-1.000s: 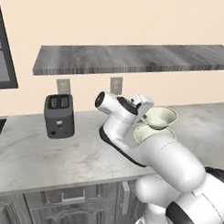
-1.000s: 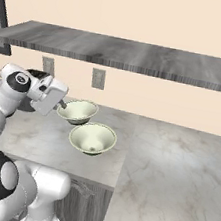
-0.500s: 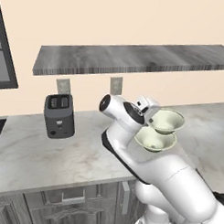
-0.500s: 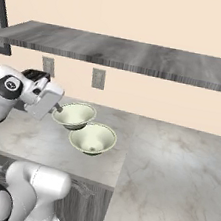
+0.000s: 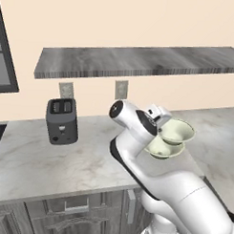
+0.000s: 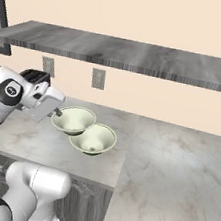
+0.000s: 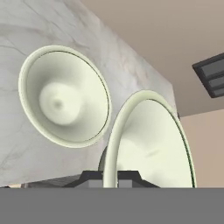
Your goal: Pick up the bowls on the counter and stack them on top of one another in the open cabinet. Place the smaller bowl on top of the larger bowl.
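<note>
The bowl in my grip [image 6: 73, 119] is off the counter [image 6: 176, 158], raised above its surface, with its rim pinched between my fingertips [image 7: 94, 177]; the hand view shows the rim running edge-on straight down into the jaws. My gripper [image 6: 57, 112] is therefore clamped on this bowl, at the side nearest my wrist. I cannot tell from these views which of the two bowls is the wider. The other bowl [image 6: 94, 138] rests upright on the pale marbled slab, just beside and partly beneath the held one. Above both, the open cabinet [image 5: 140, 60] runs along the wall as a dark streaked slab. Further off, a dark toaster [image 5: 62, 121] stands on the counter below two wall outlets [image 5: 121, 89].
</note>
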Controlling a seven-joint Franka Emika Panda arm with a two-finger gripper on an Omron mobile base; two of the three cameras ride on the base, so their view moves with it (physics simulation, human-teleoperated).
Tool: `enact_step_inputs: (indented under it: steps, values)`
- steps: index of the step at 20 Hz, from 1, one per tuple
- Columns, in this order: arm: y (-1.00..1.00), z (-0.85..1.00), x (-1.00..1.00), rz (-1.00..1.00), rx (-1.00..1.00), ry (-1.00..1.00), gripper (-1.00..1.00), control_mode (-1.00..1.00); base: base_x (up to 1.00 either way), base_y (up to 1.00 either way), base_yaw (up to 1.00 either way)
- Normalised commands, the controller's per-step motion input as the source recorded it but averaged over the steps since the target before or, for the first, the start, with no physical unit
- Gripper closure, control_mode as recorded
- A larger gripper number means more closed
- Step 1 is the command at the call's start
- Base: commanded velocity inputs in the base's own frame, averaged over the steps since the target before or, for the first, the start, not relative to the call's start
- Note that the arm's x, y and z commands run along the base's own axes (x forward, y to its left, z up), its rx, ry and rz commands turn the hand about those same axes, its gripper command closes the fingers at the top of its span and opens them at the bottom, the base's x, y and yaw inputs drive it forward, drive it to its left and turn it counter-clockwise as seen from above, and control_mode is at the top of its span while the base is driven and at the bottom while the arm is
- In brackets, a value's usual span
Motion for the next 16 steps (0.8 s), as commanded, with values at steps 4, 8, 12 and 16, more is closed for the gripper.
enact_step_inputs:
  steps: [4, 8, 12, 16]
  values:
    - [-0.11, 0.00, 0.00, 0.00, 0.06, 0.00, 1.00, -1.00, 0.00, 0.00, 0.00]
    - [-0.11, -0.05, 0.00, 0.00, 0.04, 0.00, 1.00, -1.00, 0.00, 0.00, 0.00]
    - [-0.03, -0.12, 0.00, 0.00, 0.03, 0.00, 1.00, -1.00, 0.00, 0.00, 0.00]
    - [0.00, -0.24, 0.01, 0.00, 0.02, 0.00, 1.00, -1.00, 0.00, 0.00, 0.00]
